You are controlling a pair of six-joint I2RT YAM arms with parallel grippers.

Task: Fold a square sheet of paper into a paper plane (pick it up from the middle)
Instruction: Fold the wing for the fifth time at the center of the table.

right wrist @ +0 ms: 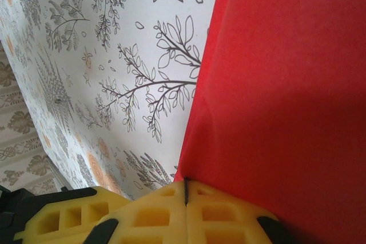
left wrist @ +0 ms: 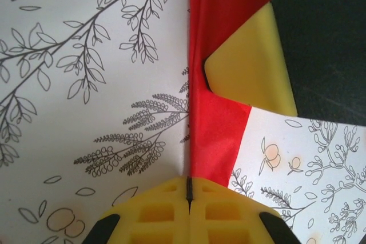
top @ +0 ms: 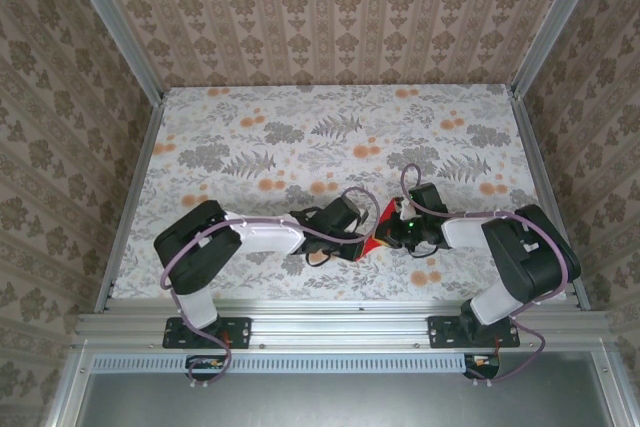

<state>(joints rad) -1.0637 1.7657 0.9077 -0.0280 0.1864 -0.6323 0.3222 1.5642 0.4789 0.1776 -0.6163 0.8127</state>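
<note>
Just plain red paper (right wrist: 286, 84).

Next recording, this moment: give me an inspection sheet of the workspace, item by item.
Surface: table covered in a grey and orange floral print.
Job's things: red sheet of paper, creased, pinched between both grippers at the near centre of the table.
Clutter: nothing seen.
Grippers: left gripper shut on the paper's edge; right gripper shut on it too.
Cables: purple cables loop along both arms.
Surroundings: patterned walls on three sides; metal frame along the near edge.
</note>
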